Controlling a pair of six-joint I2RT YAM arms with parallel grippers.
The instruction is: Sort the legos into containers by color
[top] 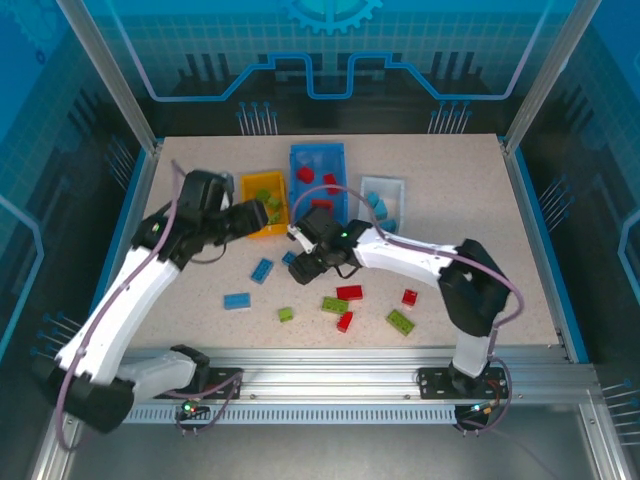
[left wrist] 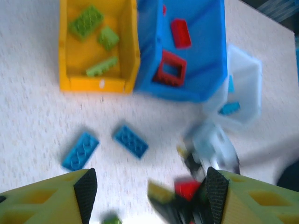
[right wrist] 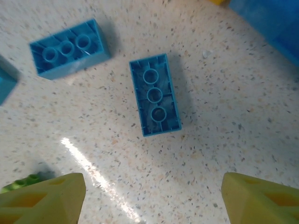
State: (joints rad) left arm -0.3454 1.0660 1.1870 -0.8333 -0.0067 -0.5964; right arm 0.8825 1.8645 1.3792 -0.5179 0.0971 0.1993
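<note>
A speckled beige table (top: 470,200) inside a blue-walled enclosure carries the sorting job. Two white arms reach in from its near edge: the left arm (top: 120,300) slants up toward the bins, and the right arm (top: 410,255) bends across to the table's middle. Three open bins stand in a row at the far centre. The blue bin (top: 318,147), the largest, sits in the middle and holds red bricks (left wrist: 180,32). The yellow-orange bin (left wrist: 98,85), pressed against its left side, holds three green bricks (left wrist: 86,21). The small white bin (top: 383,181), just beside its right side, holds light blue bricks (top: 378,208). The left gripper (left wrist: 149,186) hovers by the near end of the yellow-orange bin, its jaws spread wide with nothing between them. The right gripper (right wrist: 154,196) hangs low over the table just in front of the blue bin, jaws likewise wide and empty. Directly below it lies an upside-down blue brick (right wrist: 155,94), hollow underside facing up. A second upside-down blue brick (right wrist: 70,48) lies near it, the two apart and at different angles. In the overhead view a third blue brick (top: 237,300) rests farther toward the near-left of the table. The remaining loose pieces are scattered across the near centre: three loose red bricks (top: 349,292) and three loose green bricks (top: 400,321), one green piece touching a red one, the others lying apart.
</note>
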